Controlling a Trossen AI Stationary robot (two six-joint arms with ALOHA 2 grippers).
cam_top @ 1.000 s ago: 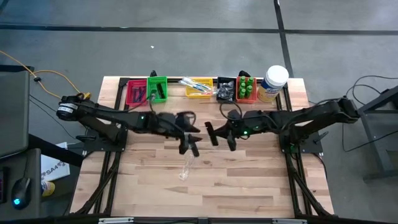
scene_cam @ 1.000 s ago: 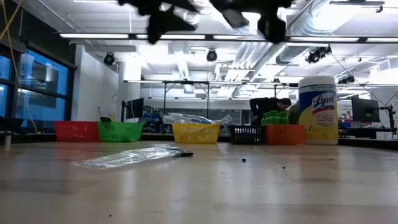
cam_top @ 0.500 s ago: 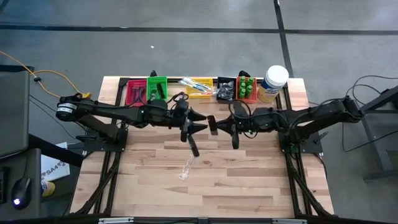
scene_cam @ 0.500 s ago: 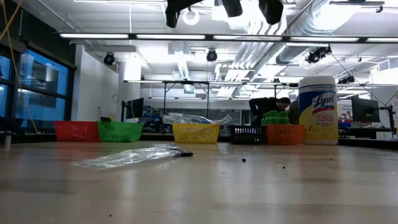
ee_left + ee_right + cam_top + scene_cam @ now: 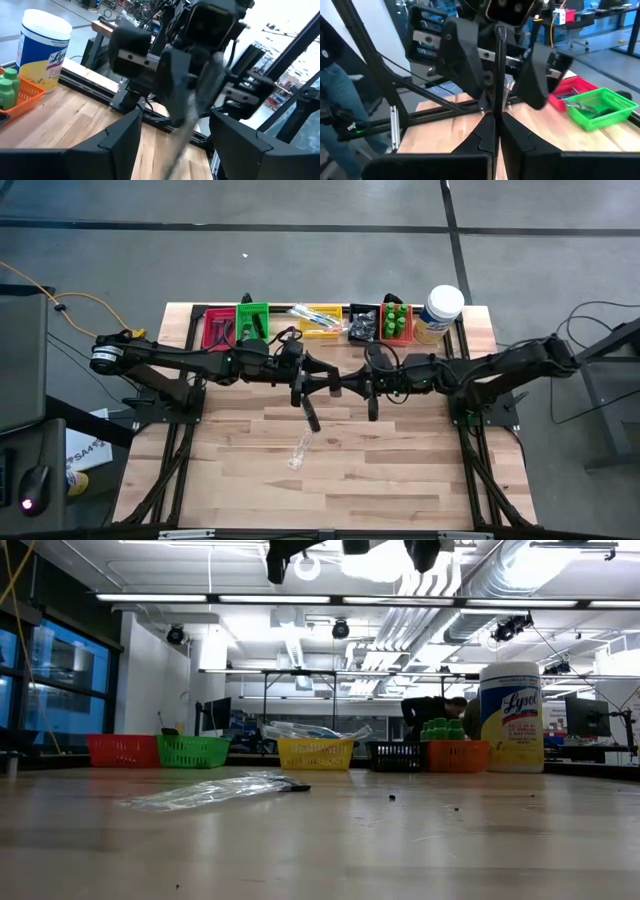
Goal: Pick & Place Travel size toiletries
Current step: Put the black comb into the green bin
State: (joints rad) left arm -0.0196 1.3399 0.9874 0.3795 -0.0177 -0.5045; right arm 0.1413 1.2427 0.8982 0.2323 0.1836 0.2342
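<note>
Above table: slim black comb pinched between right fingers.

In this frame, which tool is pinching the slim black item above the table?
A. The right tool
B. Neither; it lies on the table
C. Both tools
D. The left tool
A. The right tool is shut on the slim black item, while the left tool stands open around it.

Travel toiletries on a wooden table

A clear plastic wrapper lies flat mid-table. Green bottles stand upright in the orange bin; wrapped toothbrushes fill the yellow bin.
</note>
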